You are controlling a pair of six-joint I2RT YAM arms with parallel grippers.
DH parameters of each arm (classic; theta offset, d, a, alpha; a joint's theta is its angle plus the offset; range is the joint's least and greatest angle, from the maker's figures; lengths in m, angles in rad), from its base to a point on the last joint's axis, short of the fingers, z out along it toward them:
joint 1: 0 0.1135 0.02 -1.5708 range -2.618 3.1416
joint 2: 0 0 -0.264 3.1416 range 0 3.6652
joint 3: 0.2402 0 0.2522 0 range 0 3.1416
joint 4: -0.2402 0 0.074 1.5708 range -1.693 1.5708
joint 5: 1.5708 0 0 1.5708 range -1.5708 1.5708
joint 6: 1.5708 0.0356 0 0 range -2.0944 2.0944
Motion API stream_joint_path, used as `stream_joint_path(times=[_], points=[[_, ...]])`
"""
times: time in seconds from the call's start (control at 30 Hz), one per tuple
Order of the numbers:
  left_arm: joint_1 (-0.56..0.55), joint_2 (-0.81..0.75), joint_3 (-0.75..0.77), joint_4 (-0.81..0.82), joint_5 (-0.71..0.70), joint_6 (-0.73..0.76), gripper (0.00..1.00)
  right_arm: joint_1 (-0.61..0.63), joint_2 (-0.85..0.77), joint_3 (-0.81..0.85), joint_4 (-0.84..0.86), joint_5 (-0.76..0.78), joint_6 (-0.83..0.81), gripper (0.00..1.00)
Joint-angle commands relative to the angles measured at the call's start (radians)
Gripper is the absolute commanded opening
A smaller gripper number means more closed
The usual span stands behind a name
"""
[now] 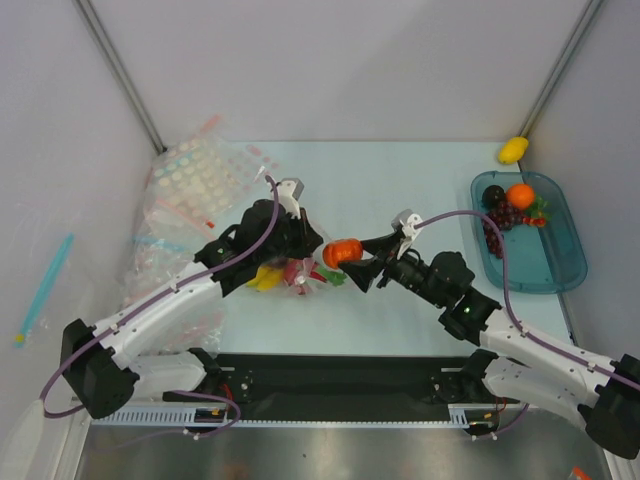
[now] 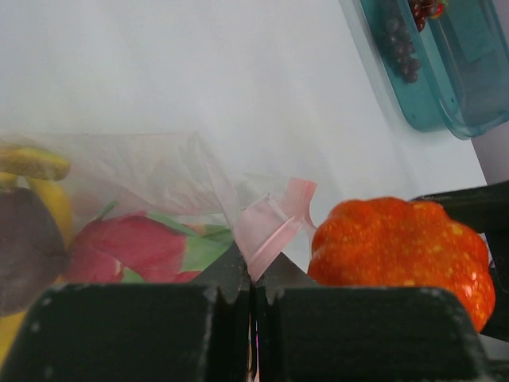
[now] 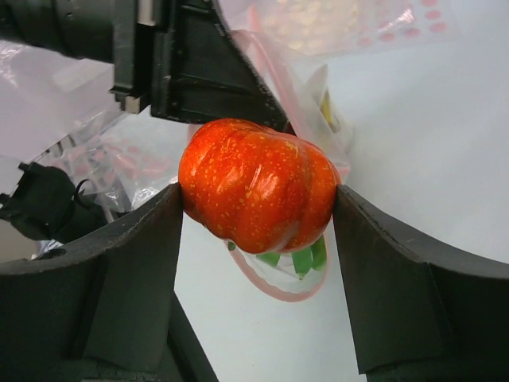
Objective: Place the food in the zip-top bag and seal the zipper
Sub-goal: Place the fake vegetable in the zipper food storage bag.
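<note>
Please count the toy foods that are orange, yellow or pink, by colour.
Orange: 2, ribbed fruit in the right gripper, round fruit in the tray
Yellow: 2, banana bunch in the bag, lemon by the wall
Pink: 1, dragon fruit in the bag
Total: 5

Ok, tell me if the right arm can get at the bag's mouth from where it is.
Probably yes. The right gripper, holding the orange fruit, sits beside the mouth of the zip-top bag, whose pink strip the left gripper pinches. Nothing stands between them; how wide the mouth gapes is unclear.

Ribbed orange fruit (image 3: 254, 185) beside zip-top bag (image 2: 151, 171)
</note>
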Motion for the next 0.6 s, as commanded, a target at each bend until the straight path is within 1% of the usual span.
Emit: stream_joint_path(times=[0.0, 0.07, 0.13, 0.3, 0.4, 0.5, 0.57], points=[[0.002, -0.071, 0.032, 0.034, -0.028, 0.003, 0.0, 0.032, 0.009, 0.005, 0.125, -0.055, -0.072, 0.39], [0.002, -0.079, 0.031, 0.037, -0.009, -0.004, 0.0, 0.039, 0.019, 0.006, 0.127, -0.035, -0.075, 0.39], [0.002, -0.091, 0.026, 0.04, 0.047, -0.012, 0.0, 0.045, 0.044, 0.012, 0.122, -0.03, -0.082, 0.39], [0.001, -0.111, 0.012, 0.065, 0.095, -0.03, 0.0, 0.076, 0.094, 0.021, 0.139, -0.023, -0.102, 0.38], [-0.001, -0.113, 0.005, 0.091, 0.146, -0.039, 0.0, 0.121, 0.14, 0.04, 0.125, 0.043, -0.132, 0.38], [-0.007, -0.111, 0.003, 0.109, 0.193, -0.049, 0.0, 0.164, 0.18, 0.041, 0.148, 0.101, -0.162, 0.38], [-0.01, -0.11, 0.005, 0.108, 0.213, -0.05, 0.0, 0.173, 0.205, 0.044, 0.162, 0.141, -0.165, 0.41]])
